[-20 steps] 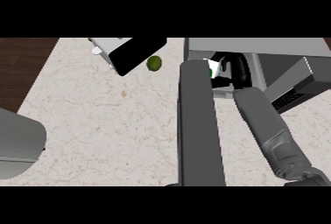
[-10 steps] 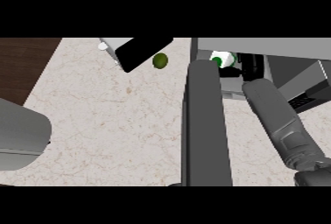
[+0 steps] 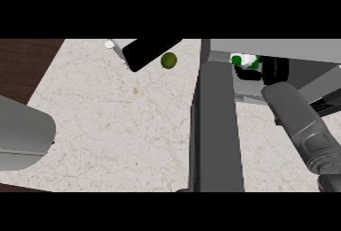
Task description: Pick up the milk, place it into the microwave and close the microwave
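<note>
1. While the right forearm reaches up along the right side, its black right hand (image 3: 261, 72) sits inside the grey microwave (image 3: 279, 47) at the top right, fingers curled round the small white-and-green milk carton (image 3: 244, 60).
2. Open room lies on the left: the wide pale speckled stone counter (image 3: 113, 122) is bare between the dark wooden strip at its left edge and the tall grey microwave door (image 3: 216, 131), which stands open down the middle.
3. Near the top edge lie a dark flat slab (image 3: 149, 52) and a small green oval fruit (image 3: 169, 60) just beside it, well apart from the microwave's mouth.
4. Only the carton's green and white top shows past the fingers.
5. At the left edge a big grey rounded object shows.
</note>
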You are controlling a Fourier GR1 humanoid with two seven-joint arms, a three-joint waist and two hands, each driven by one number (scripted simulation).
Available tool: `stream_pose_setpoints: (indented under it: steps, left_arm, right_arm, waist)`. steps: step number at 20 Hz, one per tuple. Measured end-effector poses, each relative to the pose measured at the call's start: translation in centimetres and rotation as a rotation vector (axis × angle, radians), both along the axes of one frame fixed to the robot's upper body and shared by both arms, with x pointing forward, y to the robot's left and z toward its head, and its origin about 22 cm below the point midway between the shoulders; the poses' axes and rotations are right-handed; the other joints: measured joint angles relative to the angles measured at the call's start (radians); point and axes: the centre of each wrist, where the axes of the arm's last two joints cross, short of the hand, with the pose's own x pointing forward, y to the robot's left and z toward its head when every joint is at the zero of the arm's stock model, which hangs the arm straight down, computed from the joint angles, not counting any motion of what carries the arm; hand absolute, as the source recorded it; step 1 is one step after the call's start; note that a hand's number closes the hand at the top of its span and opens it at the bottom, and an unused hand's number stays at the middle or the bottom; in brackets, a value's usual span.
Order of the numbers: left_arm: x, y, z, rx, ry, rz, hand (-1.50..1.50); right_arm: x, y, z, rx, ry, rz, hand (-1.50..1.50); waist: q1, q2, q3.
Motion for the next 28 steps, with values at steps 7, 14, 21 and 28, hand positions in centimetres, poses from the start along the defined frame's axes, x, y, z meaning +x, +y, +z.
stream_pose_setpoints:
  steps: [7,14,21,28]
  left_arm:
    - [0.7,-0.1,0.4,0.039,0.004,0.007,-1.5]
    - [1.2,-0.6,-0.1,0.059,0.032,-0.041,-1.5]
    - [1.9,-1.4,-0.6,0.067,0.035,-0.119,-1.5]
    - [2.8,-2.4,-1.2,0.064,0.033,-0.211,-1.5]
  right_arm:
    - [-0.6,-1.5,-0.7,-0.072,0.032,-0.113,-1.5]
    - [0.0,0.4,-0.1,-0.058,0.015,0.006,-1.5]
    - [0.3,1.2,0.2,0.045,0.042,0.135,-1.5]
    - [-0.2,1.7,-0.9,0.24,0.045,0.254,-1.5]
  waist:
    - [0.011,0.006,0.002]
    - [0.014,0.002,0.004]
    - [0.001,-0.005,0.003]
    - [-0.027,-0.016,0.002]
